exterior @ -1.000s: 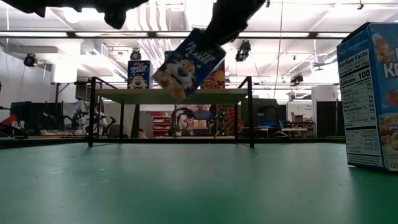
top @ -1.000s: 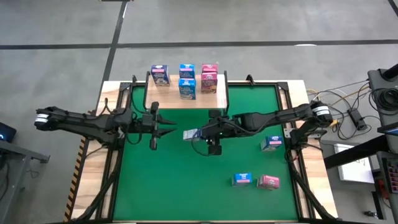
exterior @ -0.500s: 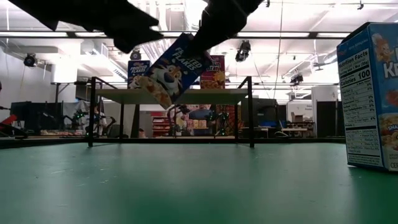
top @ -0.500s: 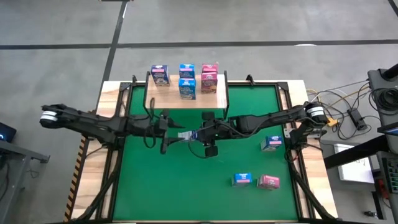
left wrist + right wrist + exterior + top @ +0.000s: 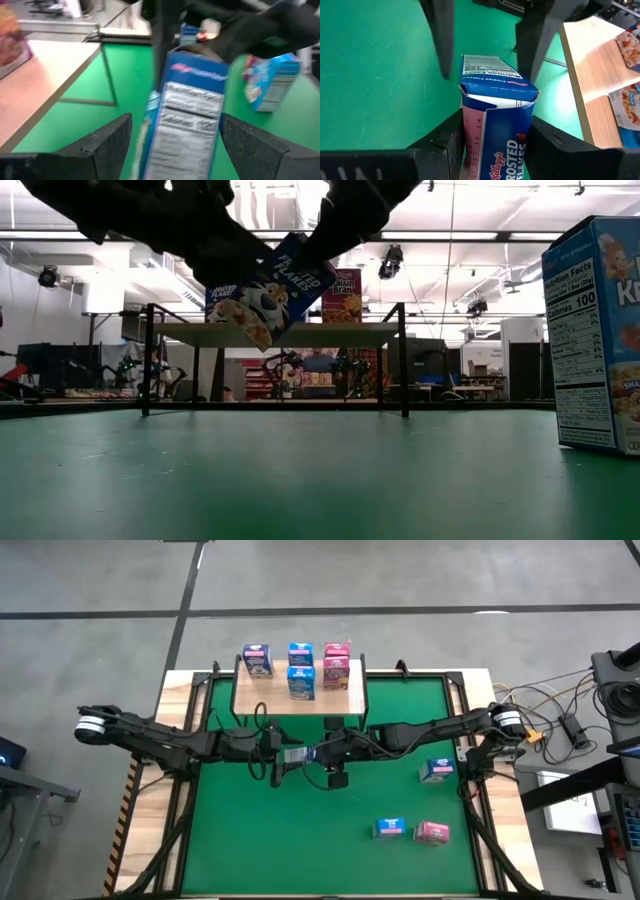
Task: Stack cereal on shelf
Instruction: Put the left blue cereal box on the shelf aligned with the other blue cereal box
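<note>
We note the surface [image 5: 330, 840] with its green mat and, at the far edge, the shelf [image 5: 270, 700], already carrying five cereal boxes. Three more boxes stand on the mat to the right.

Both arms meet above mid-mat, in front of the shelf. The right gripper [image 5: 492, 145] has its jaws clamped on a blue box [image 5: 294, 754], held tilted in the air. The left gripper [image 5: 172, 142] has its jaws spread wide, one on each side of that box, not yet pressing it.

We judge this a handover in progress: the left jaws need to close on the box, then the right must let go before the box goes to the shelf.

Legible print: "FROSTED FLAKES" on the held box, a date code "16:14" on its pink side, "Calories 100" on the large box [image 5: 597, 330] nearest the low camera.
</note>
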Available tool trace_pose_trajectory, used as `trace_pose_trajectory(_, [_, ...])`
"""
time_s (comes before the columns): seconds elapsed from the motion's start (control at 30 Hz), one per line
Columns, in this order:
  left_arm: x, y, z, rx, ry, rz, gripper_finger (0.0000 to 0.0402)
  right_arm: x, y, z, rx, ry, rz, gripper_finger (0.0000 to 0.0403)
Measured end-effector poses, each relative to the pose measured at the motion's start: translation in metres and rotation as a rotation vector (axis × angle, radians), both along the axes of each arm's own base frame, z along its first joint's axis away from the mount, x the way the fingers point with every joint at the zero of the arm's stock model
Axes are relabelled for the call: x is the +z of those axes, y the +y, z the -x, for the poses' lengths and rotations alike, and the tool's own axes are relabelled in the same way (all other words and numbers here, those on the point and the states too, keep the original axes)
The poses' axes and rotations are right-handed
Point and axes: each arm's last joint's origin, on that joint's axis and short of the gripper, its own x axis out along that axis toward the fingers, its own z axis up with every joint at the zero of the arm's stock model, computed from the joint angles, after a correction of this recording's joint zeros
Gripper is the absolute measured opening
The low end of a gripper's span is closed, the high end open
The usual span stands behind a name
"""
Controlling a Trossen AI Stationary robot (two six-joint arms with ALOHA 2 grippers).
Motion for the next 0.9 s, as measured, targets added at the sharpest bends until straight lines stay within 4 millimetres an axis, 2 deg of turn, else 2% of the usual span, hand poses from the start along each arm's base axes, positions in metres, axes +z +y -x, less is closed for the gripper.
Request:
trace_pose_trajectory(0.27, [-0.0047,0.0006,-0.0046,0.026,0.004,-0.021,0.0261,-0.0002,-0.0001,0.0001,-0.002,0.002,0.002,0.015])
trace_pose_trajectory(0.63, [-0.0051,0.0007,-0.0044,0.022,0.011,-0.034,0.0167,-0.0002,0.0,0.0001,0.001,0.002,0.002,0.015])
trace_pose_trajectory(0.9, [-0.005,0.0007,-0.0043,0.023,0.01,-0.036,0.0154,0.0002,0.0001,-0.0003,-0.002,-0.006,-0.004,0.0154])
